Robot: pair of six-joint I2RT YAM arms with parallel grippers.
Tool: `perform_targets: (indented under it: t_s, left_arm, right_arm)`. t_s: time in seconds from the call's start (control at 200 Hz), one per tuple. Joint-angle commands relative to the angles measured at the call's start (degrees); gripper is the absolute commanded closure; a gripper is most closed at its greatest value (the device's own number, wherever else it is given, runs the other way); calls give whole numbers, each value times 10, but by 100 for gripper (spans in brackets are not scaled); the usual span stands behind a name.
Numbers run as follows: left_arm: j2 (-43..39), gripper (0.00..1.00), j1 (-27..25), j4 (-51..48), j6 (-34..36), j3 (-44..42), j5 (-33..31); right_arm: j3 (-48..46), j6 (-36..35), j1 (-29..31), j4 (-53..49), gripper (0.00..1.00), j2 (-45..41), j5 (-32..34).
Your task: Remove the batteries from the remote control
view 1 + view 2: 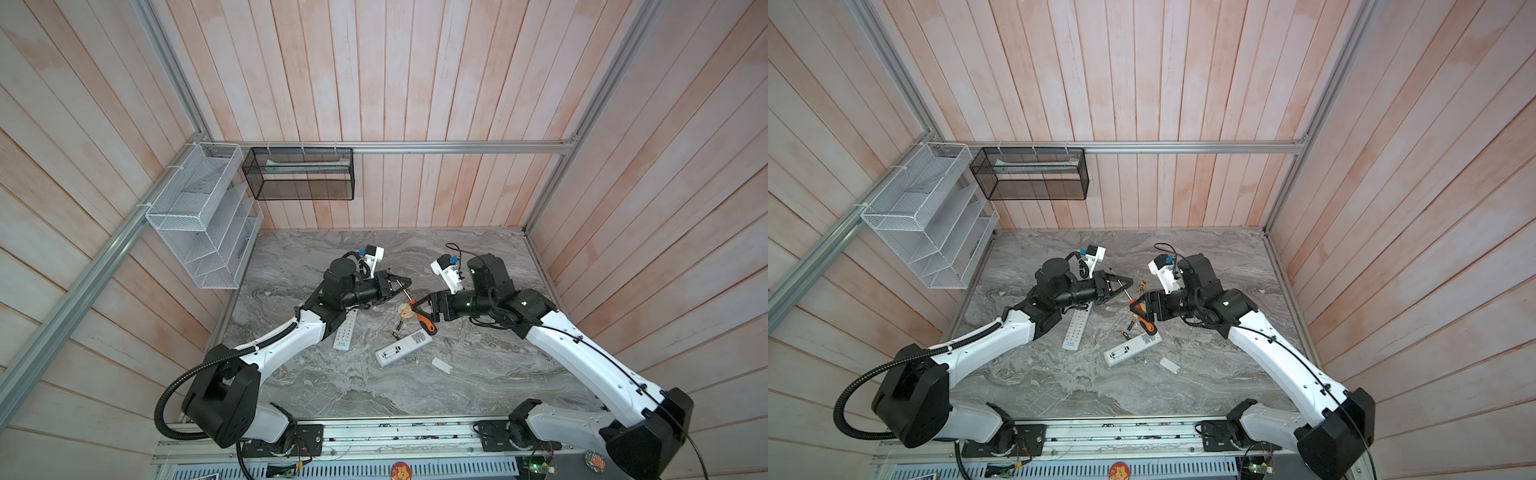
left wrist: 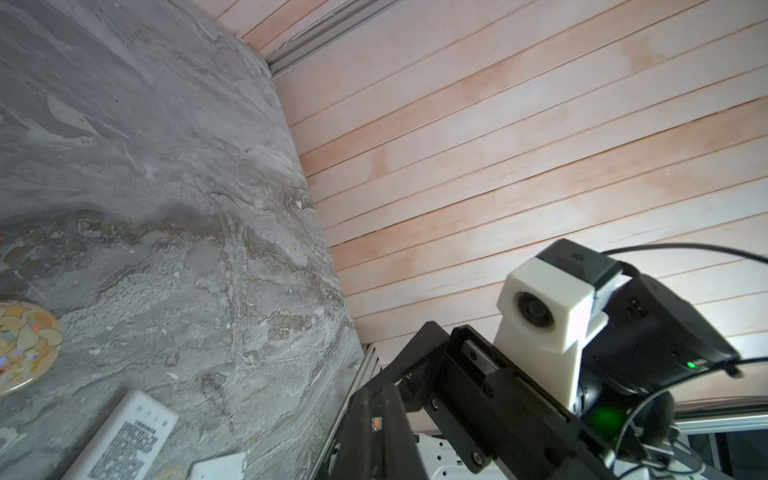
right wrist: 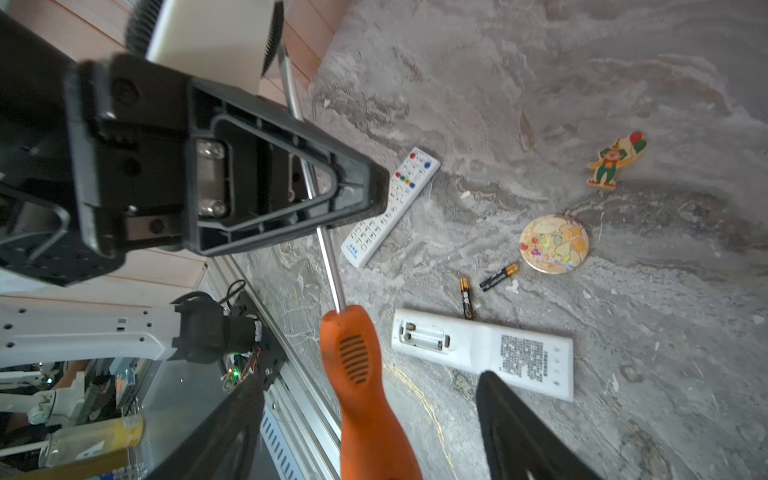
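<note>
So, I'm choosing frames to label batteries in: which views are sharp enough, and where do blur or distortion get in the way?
Right wrist view: the batteries are crisp; the fingers of the right gripper are close and blurred. Left wrist view: no battery shows, and the remote is soft. In both top views: wall planks bow from lens distortion, batteries tiny.

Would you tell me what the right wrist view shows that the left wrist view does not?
Only the right wrist view: the left gripper shut on the orange-handled screwdriver by its shaft, two batteries, the button-side-up remote and a clown figure. Only the left wrist view: the right arm's wrist camera. Both: the round badge, the open-backed remote and the marble table.
</note>
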Motion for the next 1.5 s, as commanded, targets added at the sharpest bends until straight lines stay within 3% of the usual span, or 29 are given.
perform_targets:
  t_s: [0.0,0.195,0.43,0.61,0.67,0.685,0.74,0.785,0.8,0.815,0.83,0.97,1.075,1.31,1.495]
  left_arm:
    - [-10,100,3,-41,44,24,23]
    - [-3,100,3,-48,49,36,34]
    - [1,100,2,-35,37,29,43]
    - [1,100,6,-46,39,33,45]
    - [1,100,9,-49,39,33,45]
    - [1,95,11,-51,38,33,45]
    - [0,58,16,-54,38,32,46]
    - [-4,33,20,-60,40,30,42]
    - [-6,23,22,-62,41,28,39]
    - [-9,6,24,-66,42,27,37]
    - [-11,1,26,-70,45,26,34]
    - [-40,0,52,-133,82,21,20]
    - [-63,0,73,-242,149,23,-15]
    - [-86,0,93,-460,284,29,-167]
    - [-66,0,94,-513,320,20,-242]
  right_arm:
    - [26,-26,18,-32,24,15,-24]
    - [3,-11,24,6,39,27,-18]
    - [-20,13,24,46,83,21,11]
    - [-24,17,23,51,100,13,23]
    - [-28,19,21,51,100,7,29]
    - [-29,20,21,51,100,6,31]
    - [-36,25,14,50,100,-1,34]
    - [-42,29,7,48,100,-5,39]
    - [-45,31,3,46,100,-6,42]
    - [-47,33,-1,44,100,-9,47]
    - [-51,35,-6,42,100,-11,51]
    - [-84,46,-71,22,100,-18,80]
    - [-105,34,-124,3,100,7,121]
    - [-78,-30,-180,1,100,143,197]
    - [-34,-63,-192,0,100,258,191]
